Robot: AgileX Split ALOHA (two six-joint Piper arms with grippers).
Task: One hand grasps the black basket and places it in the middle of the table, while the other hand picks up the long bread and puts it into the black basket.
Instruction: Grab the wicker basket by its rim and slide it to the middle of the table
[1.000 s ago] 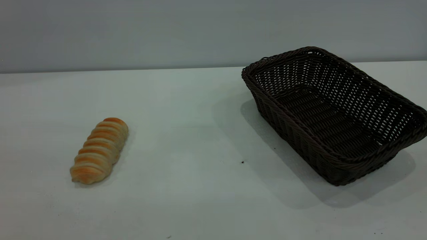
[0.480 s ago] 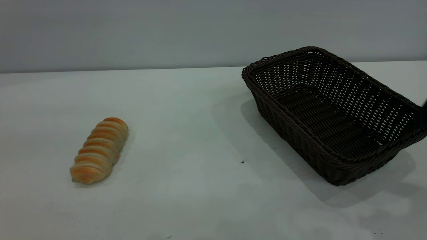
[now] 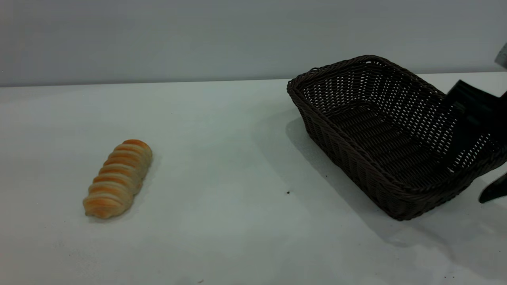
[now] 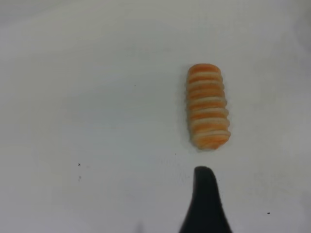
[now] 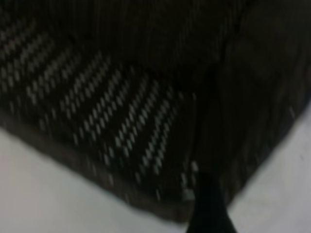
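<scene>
Newly arrived, right gripper [image 3: 477, 158] fingers spread wide astride the black basket [image 3: 390, 134] right end wall.

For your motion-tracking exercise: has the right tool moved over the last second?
Yes. The right tool, out of view a second ago, has come in from the right over the black basket, which stays put.

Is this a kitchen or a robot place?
Probably a robot practice table, not a kitchen. There is just a plain white table against a bare grey wall, with one long bread, one black basket, and the right end effector reaching over the basket's right end.
</scene>
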